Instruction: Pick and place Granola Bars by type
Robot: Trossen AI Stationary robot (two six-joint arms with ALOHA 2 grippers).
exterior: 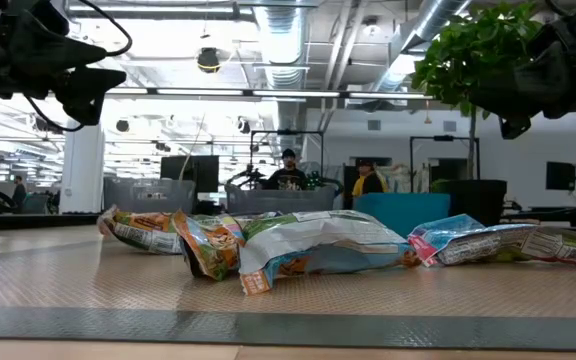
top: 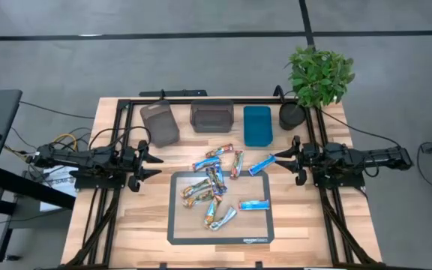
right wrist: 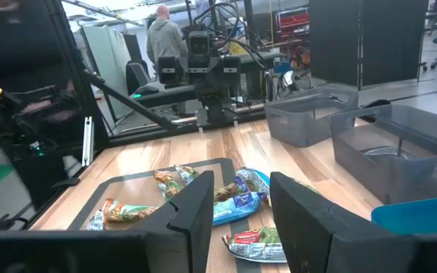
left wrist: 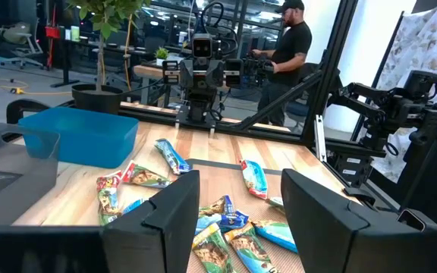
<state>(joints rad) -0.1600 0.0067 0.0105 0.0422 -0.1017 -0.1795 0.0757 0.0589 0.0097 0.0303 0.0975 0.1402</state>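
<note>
Several foil-wrapped granola bars [top: 217, 185] lie flat in a loose heap on and around a dark mat [top: 178, 232] at the table's middle: blue ones [top: 254, 204], tan-brown ones [top: 196, 190], red-and-blue ones [top: 236, 163]. One blue bar [top: 262, 164] lies off the mat near the right arm. My left gripper [top: 154, 165] hovers open at the table's left, pointing at the heap [left wrist: 230, 220]. My right gripper [top: 292, 163] hovers open at the right, facing the bars [right wrist: 237, 199]. Neither touches anything.
Along the table's far edge stand two grey bins [top: 159, 124] [top: 212, 115], a blue bin [top: 257, 124] and a potted plant [top: 317, 79]. Black frame rails [top: 102, 217] run down both sides. Bare wood [top: 298, 225] lies beside the mat. People stand in the room beyond.
</note>
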